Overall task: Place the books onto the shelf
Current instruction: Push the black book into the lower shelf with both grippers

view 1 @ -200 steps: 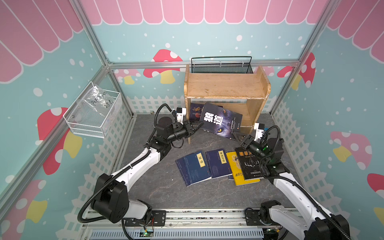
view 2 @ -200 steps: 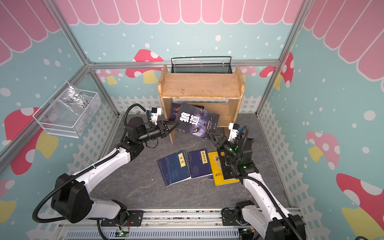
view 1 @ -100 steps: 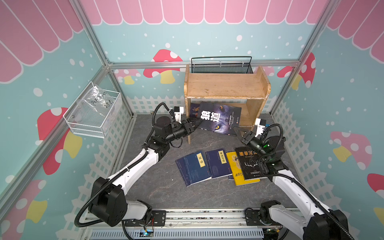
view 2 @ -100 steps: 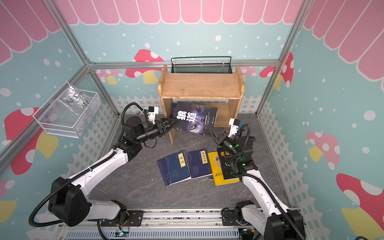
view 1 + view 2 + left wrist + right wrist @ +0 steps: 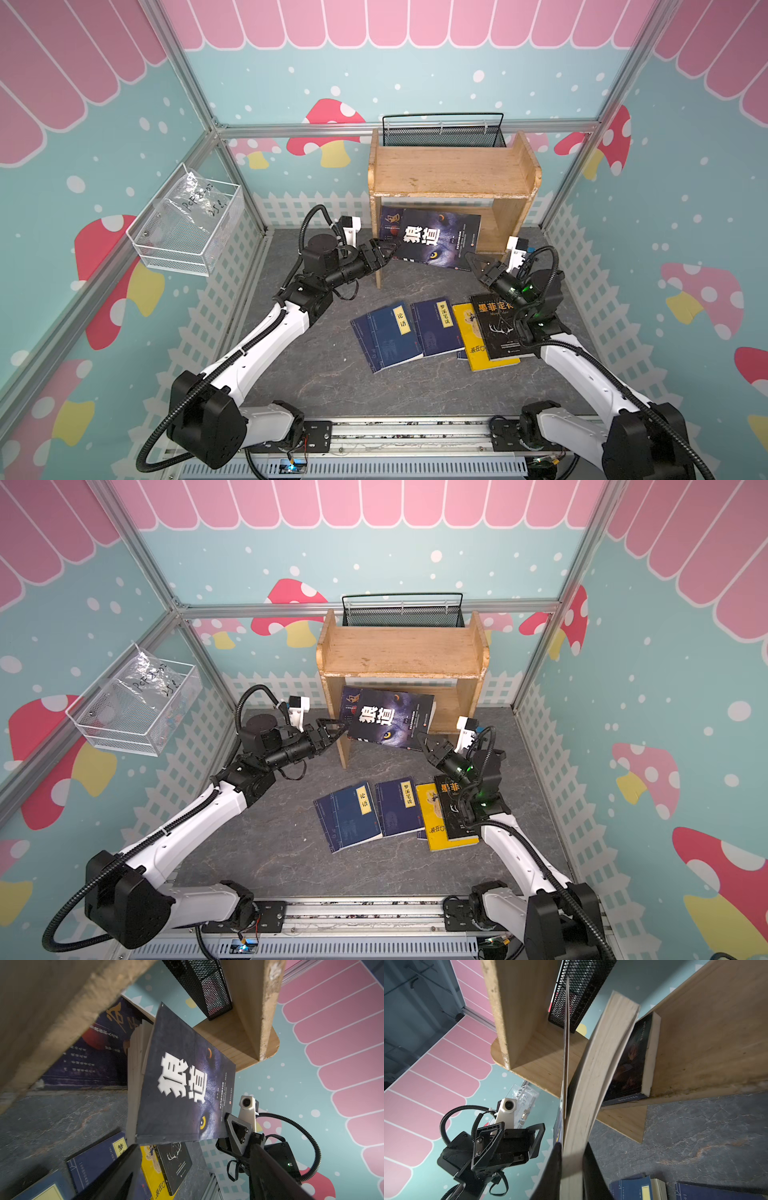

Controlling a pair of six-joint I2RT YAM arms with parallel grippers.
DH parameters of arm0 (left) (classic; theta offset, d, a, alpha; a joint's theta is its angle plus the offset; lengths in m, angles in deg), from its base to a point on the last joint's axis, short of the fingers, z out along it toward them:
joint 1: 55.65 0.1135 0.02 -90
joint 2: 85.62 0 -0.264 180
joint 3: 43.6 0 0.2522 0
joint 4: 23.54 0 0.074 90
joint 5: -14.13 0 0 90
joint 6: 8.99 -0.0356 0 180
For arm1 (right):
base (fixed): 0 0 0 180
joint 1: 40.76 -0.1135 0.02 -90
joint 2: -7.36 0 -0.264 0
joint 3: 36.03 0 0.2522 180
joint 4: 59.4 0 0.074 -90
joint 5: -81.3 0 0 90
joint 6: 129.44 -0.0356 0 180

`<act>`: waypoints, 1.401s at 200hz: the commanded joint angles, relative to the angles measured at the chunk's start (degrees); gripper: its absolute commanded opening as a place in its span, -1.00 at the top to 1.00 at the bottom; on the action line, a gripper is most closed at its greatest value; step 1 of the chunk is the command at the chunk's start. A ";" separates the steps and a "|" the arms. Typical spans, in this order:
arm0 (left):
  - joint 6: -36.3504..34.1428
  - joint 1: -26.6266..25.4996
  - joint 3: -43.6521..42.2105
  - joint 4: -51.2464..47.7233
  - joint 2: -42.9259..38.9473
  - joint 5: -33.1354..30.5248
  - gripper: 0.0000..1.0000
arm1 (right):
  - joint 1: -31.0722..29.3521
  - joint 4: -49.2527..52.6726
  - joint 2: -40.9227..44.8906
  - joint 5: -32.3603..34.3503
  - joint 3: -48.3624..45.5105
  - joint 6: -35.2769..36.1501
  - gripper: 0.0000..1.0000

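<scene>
The black wolf-eye book (image 5: pixel 436 241) (image 5: pixel 388 723) leans in the front of the wooden shelf (image 5: pixel 453 174) (image 5: pixel 399 654) at its lower tier. My right gripper (image 5: pixel 471 257) (image 5: pixel 572 1159) is shut on that book's lower right corner, its page block (image 5: pixel 593 1088) between the fingers. My left gripper (image 5: pixel 386 251) (image 5: pixel 193 1148) is open beside the book's left corner, jaws apart from it. A dark blue book (image 5: pixel 390 220) stands behind it in the lower tier. On the floor lie several navy books (image 5: pixel 390 332) (image 5: pixel 436 328), a yellow one (image 5: pixel 473 336) and a black antler one (image 5: pixel 503 328).
A black mesh basket (image 5: pixel 442 131) stands behind the shelf's top tier. A white wire basket (image 5: pixel 187 224) hangs on the left wall. The shelf's left leg (image 5: pixel 378 274) is right beside my left gripper. Walls enclose the grey floor (image 5: pixel 324 374).
The left gripper has opened and let go of the wolf-eye book. The right gripper rose slightly and shut on the wolf-eye book's lower right corner. The book swung level toward the shelf.
</scene>
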 commanded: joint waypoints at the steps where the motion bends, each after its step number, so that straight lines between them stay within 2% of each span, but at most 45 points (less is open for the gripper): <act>1: -2.83 0.23 0.83 -5.72 -0.47 -3.63 -0.72 | 0.33 -4.31 -1.36 1.05 0.19 0.46 0.82; 70: -5.05 2.77 -0.78 -8.28 -0.47 -5.89 -0.75 | 0.50 0.35 -6.95 -0.07 6.49 3.48 0.81; 116: -5.36 4.14 -1.93 -7.82 -1.63 -5.32 -0.75 | 0.56 1.41 -15.25 -5.65 14.07 3.53 0.80; 156: -5.80 5.00 -3.27 -7.84 -2.98 -5.62 -0.75 | 0.57 2.11 -18.96 -5.59 17.70 3.53 0.79; 185: -5.38 5.72 -4.03 -7.01 -3.37 -4.81 -0.75 | 0.54 3.73 -22.01 -7.86 21.18 4.40 0.78; 235: -4.97 6.64 -5.27 -6.19 -3.94 -4.10 -0.75 | 0.56 6.29 -24.41 -7.59 23.41 6.43 0.78; 280: -3.34 7.86 -6.14 -4.32 -4.18 -2.48 -0.74 | 0.57 9.15 -27.24 -9.96 26.47 7.89 0.79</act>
